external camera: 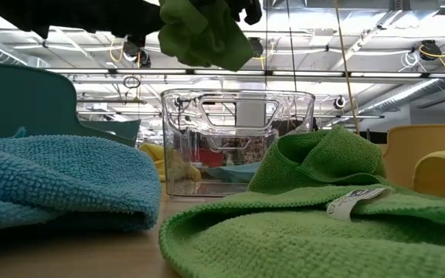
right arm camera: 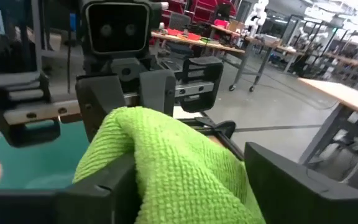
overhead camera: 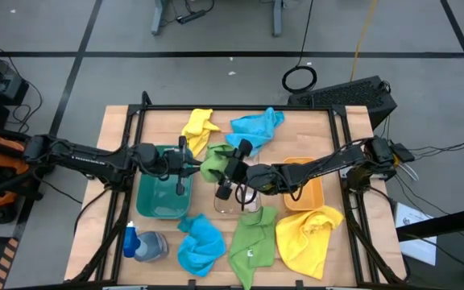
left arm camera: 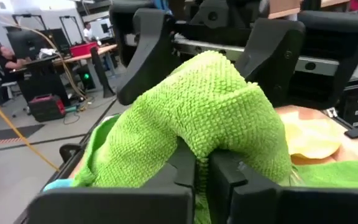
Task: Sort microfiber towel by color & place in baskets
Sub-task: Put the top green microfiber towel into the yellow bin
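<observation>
A green towel hangs in the air between my two grippers, above the gap between the dark green basket and the clear basket. My left gripper comes in from the table's left and is shut on the towel. My right gripper comes in from the right and is open, with one finger on each side of the same towel. The orange basket stands right of the clear one. In the low view the towel hangs high above the clear basket. My left gripper pinches a bunched fold of the green towel between its two fingers, which lie level and come from the table's left. The towel is lifted clear of the table and bulges up and over the fingertips, with slack cloth hanging beside them. My right gripper has its fingers apart. The towel's other end lies between them, resting against the inner side of one finger.
On the table lie a yellow towel and a blue towel at the far side. At the near side lie a blue towel, a green towel and a yellow towel. A blue-capped spray bottle lies near left.
</observation>
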`<action>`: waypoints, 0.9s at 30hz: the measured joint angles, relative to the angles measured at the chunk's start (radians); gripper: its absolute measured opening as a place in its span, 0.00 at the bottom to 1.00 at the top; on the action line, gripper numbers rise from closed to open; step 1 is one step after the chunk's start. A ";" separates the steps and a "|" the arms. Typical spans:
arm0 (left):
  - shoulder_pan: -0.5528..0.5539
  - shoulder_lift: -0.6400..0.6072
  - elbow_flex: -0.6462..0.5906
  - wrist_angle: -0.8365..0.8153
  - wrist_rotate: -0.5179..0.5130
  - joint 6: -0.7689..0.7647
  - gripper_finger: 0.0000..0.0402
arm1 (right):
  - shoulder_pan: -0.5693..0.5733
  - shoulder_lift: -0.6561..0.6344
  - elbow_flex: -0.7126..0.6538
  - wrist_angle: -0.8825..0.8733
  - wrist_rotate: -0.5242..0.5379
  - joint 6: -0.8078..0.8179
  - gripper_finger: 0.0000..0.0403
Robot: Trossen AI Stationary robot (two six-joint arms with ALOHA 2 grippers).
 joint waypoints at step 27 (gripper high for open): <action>-0.013 -0.004 0.003 0.076 -0.067 -0.030 0.03 | 0.028 -0.046 0.000 -0.163 -0.066 0.167 0.69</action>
